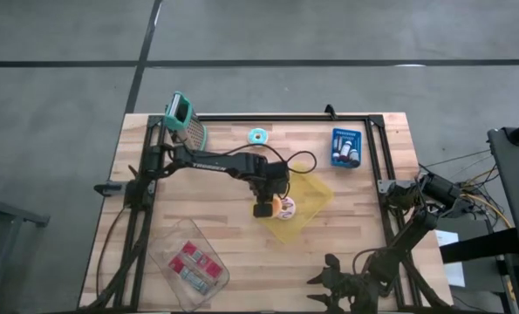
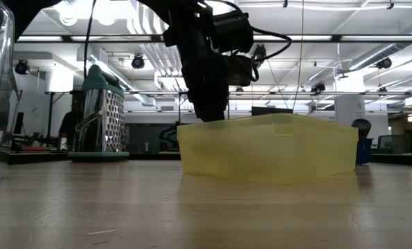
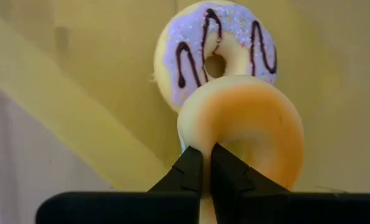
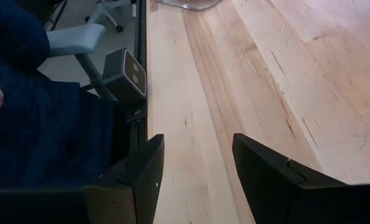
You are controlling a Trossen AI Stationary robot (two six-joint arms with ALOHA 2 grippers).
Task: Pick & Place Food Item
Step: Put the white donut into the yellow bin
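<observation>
A tan, plain-sided donut (image 3: pixel 240 124) is in my left gripper (image 3: pixel 205 163), which is shut on it over the near-left corner of the yellow tray (image 1: pixel 311 194). A donut with lilac icing and dark stripes (image 3: pixel 216 46) lies flat on the tray floor just beyond it. The two donuts show together in the high view (image 1: pixel 285 208). In the low view the tray wall (image 2: pixel 268 146) hides the fingers and both donuts. My right gripper (image 4: pixel 197 168) is open and empty near the table's near right edge (image 1: pixel 333 279). My left gripper pinches the tan donut's ring (image 3: pixel 203 140) between its two fingers, at the part of the rim nearest the wrist. The fingers come from above, pointing down. The donut stands tilted in front of the iced donut; whether it is clear of the tray I cannot tell.
A teal donut (image 1: pixel 259 135), a blue box (image 1: pixel 346 146) and a green-handled grater (image 1: pixel 185 122) stand along the far side. A clear container with red packets (image 1: pixel 189 266) sits at the near left. A person in dark blue (image 4: pixel 35 106) is beside the table's near edge.
</observation>
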